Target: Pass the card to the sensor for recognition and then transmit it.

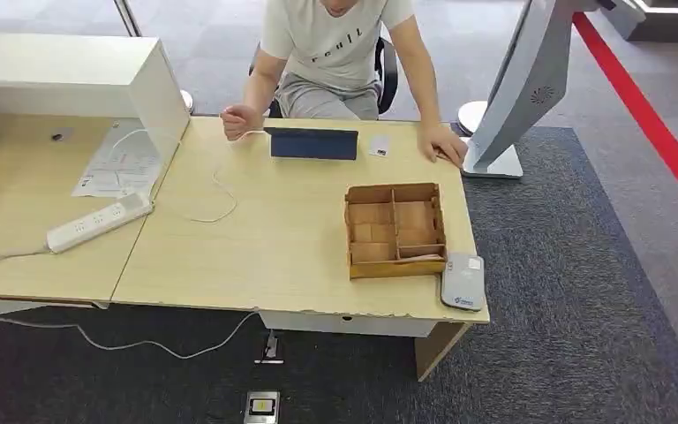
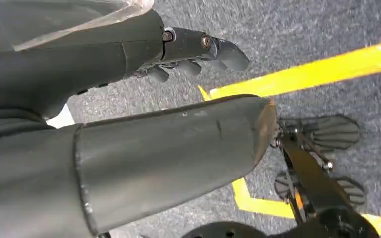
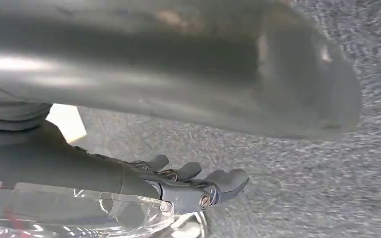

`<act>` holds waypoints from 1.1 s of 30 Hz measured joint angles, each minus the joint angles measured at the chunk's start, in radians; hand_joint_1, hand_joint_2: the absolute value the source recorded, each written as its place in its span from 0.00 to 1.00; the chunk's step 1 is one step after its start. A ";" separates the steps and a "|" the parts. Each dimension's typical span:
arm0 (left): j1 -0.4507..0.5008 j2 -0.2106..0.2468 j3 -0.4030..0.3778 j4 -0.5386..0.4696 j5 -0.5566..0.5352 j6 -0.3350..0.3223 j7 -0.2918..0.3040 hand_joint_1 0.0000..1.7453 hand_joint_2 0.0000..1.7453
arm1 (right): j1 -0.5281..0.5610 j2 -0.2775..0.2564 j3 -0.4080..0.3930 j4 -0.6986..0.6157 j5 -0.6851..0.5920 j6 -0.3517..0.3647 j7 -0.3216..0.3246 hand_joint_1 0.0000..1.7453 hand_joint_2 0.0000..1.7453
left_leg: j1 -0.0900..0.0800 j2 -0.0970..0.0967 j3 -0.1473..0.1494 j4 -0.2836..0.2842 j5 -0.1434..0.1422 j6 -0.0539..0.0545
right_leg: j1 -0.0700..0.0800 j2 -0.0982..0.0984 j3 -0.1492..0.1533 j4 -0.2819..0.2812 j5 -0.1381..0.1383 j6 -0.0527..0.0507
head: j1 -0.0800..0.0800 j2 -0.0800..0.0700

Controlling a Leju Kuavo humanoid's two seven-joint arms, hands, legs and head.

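- My left hand (image 2: 198, 49) hangs at my side over grey carpet (image 2: 297, 34); its fingers (image 2: 228, 53) are loosely apart and hold nothing.
- Past those fingertips, a yellow floor line (image 2: 322, 69) crosses the carpet.
- My right hand (image 3: 188, 186) also hangs low over carpet, fingers spread a little, nothing in them.
- Both hands are well apart from the table (image 1: 256, 256), which I see from the head view ahead of and below me.
- The card (image 1: 379, 145), small and white, lies flat on the far side of the table, far from either of my hands and near the person's hand (image 1: 443, 141) resting on the table's far right corner.
- Just beside the card stands a dark blue folded stand (image 1: 311, 143).
- The sensor (image 1: 463, 281), a grey pad with a blue mark, lies at the table's near right corner, touching or just beside the cardboard tray (image 1: 395, 230).
- That tray is split into compartments; I cannot tell what, if anything, is in them.
- The person (image 1: 335, 53) sits across the table, the other hand (image 1: 240, 120) closed near a thin white cable (image 1: 216, 185).
- A white power strip (image 1: 99, 223) lies on the left part of the table, with papers (image 1: 119, 163) beyond it.
- A white machine base (image 1: 503, 132) stands on the floor off the table's far right corner.
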 joint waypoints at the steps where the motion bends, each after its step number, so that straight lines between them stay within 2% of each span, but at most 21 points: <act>1: 0.000 -0.001 0.000 0.000 -0.003 -0.001 0.000 0.00 0.00 | 0.000 0.003 0.000 0.000 0.000 -0.005 0.009 0.00 0.00 | 0.000 0.000 0.000 0.000 0.000 0.000 | 0.000 0.000 0.000 0.000 0.000 0.000 | 0.000 0.000; 11: 0.000 -0.005 0.000 0.000 -0.013 0.023 0.037 0.00 0.00 | 0.000 0.014 -0.001 0.000 0.013 0.011 0.016 0.00 0.00 | 0.000 0.000 0.000 0.000 0.000 0.000 | 0.000 0.000 0.000 0.000 0.000 0.000 | 0.000 0.000; 19: 0.000 -0.011 0.000 0.000 -0.012 0.037 0.039 0.00 0.00 | 0.000 0.013 -0.001 0.000 0.020 0.024 0.016 0.00 0.00 | 0.000 0.000 0.000 0.000 0.000 0.000 | 0.000 0.000 0.000 0.000 0.000 0.000 | 0.000 0.000; 26: -0.001 -0.010 -0.001 0.000 -0.046 0.056 -0.030 0.00 0.00 | 0.000 0.013 -0.007 0.000 0.021 0.022 0.005 0.00 0.00 | 0.000 0.000 0.000 0.000 0.000 0.000 | 0.000 0.000 0.000 0.000 0.000 0.000 | 0.000 0.000; 30: -0.001 -0.008 -0.001 0.000 -0.036 0.039 0.032 0.00 0.00 | 0.000 0.011 -0.007 0.000 0.025 0.022 -0.001 0.00 0.00 | 0.000 0.000 0.000 0.000 0.000 0.000 | 0.000 0.000 0.000 0.000 0.000 0.000 | 0.000 0.000; 33: -0.001 -0.009 -0.002 0.000 -0.049 0.036 0.049 0.00 0.00 | 0.000 0.009 -0.007 0.000 0.027 0.021 0.003 0.00 0.00 | 0.000 0.000 0.000 0.000 0.000 0.000 | 0.000 0.000 0.000 0.000 0.000 0.000 | 0.000 0.000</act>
